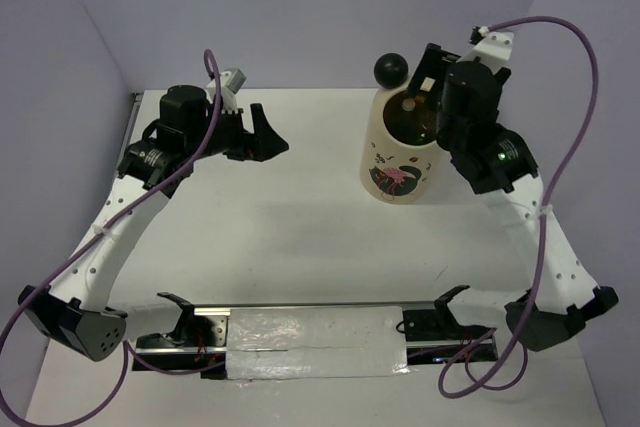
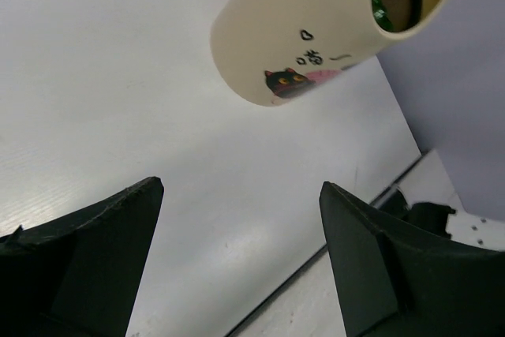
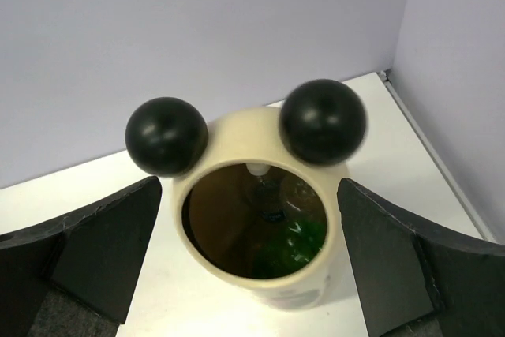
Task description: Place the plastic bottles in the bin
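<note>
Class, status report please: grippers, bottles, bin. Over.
Left gripper open, empty, over table. Right gripper open, above the bin mouth. Bottles inside bin, green one visible; none seen outside. Nothing in the way.

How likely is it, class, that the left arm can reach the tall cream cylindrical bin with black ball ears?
Probably yes: the open left gripper faces the bin across bare white table. The right gripper hovers above its mouth, so only the side looks free.
</note>
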